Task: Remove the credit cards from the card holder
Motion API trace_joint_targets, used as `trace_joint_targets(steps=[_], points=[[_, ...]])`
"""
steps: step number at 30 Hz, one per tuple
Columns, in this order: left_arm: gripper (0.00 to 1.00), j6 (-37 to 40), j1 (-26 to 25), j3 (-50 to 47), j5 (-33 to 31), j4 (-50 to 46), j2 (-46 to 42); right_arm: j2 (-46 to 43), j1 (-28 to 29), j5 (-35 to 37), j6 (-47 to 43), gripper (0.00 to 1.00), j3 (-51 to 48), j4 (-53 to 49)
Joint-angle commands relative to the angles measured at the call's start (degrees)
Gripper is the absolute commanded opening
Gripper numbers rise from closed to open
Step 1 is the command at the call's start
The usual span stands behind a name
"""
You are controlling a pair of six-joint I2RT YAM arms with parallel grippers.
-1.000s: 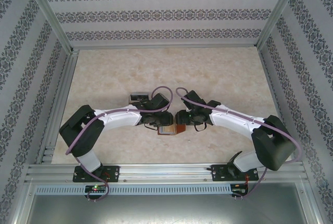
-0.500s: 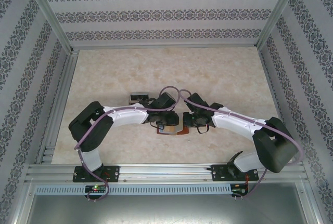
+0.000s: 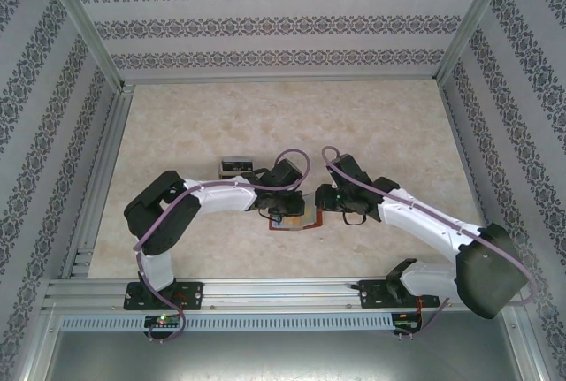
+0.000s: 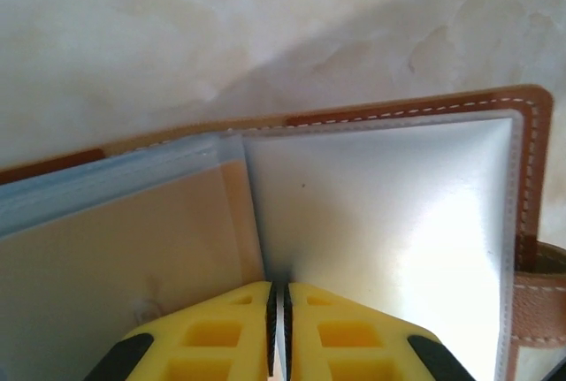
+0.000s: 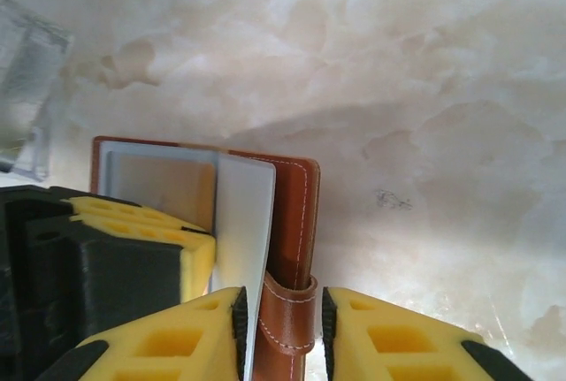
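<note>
We see beige marbled table [image 3: 371,133], patterned walls [image 3: 265,19]; left gripper [image 4: 277,310] pinches wallet [image 4: 389,222] sleeve, right gripper [image 5: 281,328] hovers above tab [image 5: 287,319].

Both tools [image 4: 276,328] [image 5: 281,328] low, nearly closed

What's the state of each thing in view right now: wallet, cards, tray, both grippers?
card holder: open on the table, right edge and snap tab below the right gripper's fingers
credit card: in the holder's sleeve
left gripper: shut on a sleeve edge
right gripper: slightly open above the snap tab
clear plastic tray: resting apart, untouched
</note>
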Motion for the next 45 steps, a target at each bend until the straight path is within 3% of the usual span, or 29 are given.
trace_joint_targets(steps=[1, 9, 14, 22, 36, 45], points=[[0.15, 1.01, -0.67, 0.48, -4.46, -5.36, -3.48, -1.56, -0.24, -2.81, 2.35, 0.31, 0.08, 0.87], [0.17, 0.82, 0.39, -3.12, -8.2, -7.63, -10.11, 0.34, 1.42, -5.61, 3.81, 0.26, 2.63, 3.2], [0.17, -1.25, 0.39, -5.92, -7.62, -5.33, -10.69, 2.41, 3.05, -5.7, 3.5, 0.26, 5.55, 3.34], [0.18, -1.98, 0.63, -9.44, -12.54, -8.52, -16.55, 6.08, 5.59, -6.05, 3.78, 0.27, 9.31, 3.87], [0.18, -7.12, 1.52, -16.53, -22.71, -15.9, -31.84, 18.3, 11.94, -7.45, 5.07, 0.28, 18.29, 5.19], [0.24, -9.35, 2.33, -20.58, -27.48, -20.33, -43.1, 28.32, 14.39, -8.02, 5.71, 0.29, 23.83, 3.2]])
